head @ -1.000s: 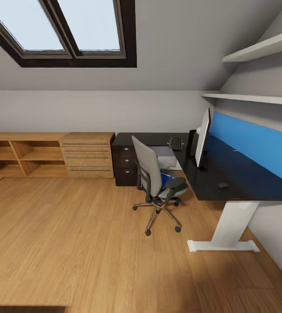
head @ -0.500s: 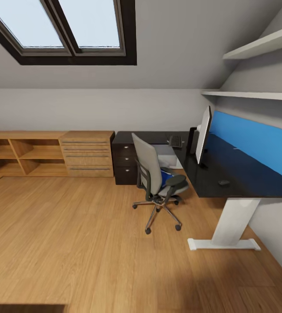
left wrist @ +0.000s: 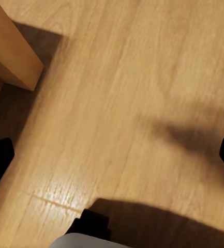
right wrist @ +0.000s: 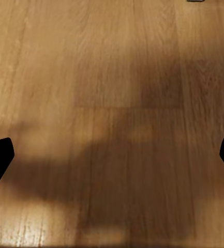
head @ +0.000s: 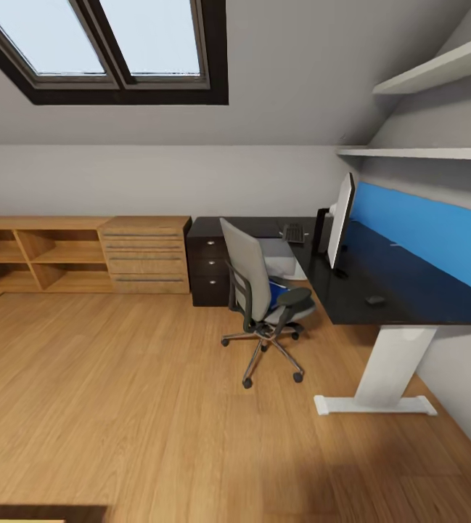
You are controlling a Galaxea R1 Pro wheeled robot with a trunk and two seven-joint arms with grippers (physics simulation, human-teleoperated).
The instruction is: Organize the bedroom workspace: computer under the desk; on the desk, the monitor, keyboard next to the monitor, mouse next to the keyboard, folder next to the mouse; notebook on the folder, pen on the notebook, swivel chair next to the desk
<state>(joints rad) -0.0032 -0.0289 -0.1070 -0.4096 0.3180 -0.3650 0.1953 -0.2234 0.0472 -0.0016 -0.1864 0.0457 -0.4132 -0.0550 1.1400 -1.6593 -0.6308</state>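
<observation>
Currently both grippers, left (left wrist: 112, 155) and right (right wrist: 112, 150), hang spread wide over the floor. Blue folder (head: 277, 293) lies on the swivel chair (head: 260, 294) seat beside the desk (head: 380, 290) edge; likely stiff, light, best pinched at an overhanging edge.

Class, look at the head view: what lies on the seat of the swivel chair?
A bright blue folder lies on the swivel chair seat. The chair's back and armrest cover most of it, so whether anything else lies there cannot be told.

The swivel chair (head: 260, 305), grey with black armrests, is stood beside the black-topped desk (head: 402, 301), the blue folder (head: 277, 294) seen on its seat. The monitor (head: 340, 221) is upright on the desk, edge-on, with the keyboard (head: 293, 233) beyond it and the mouse (head: 374, 299) nearer. The light grey computer (head: 279, 258) is set under the desk.
</observation>
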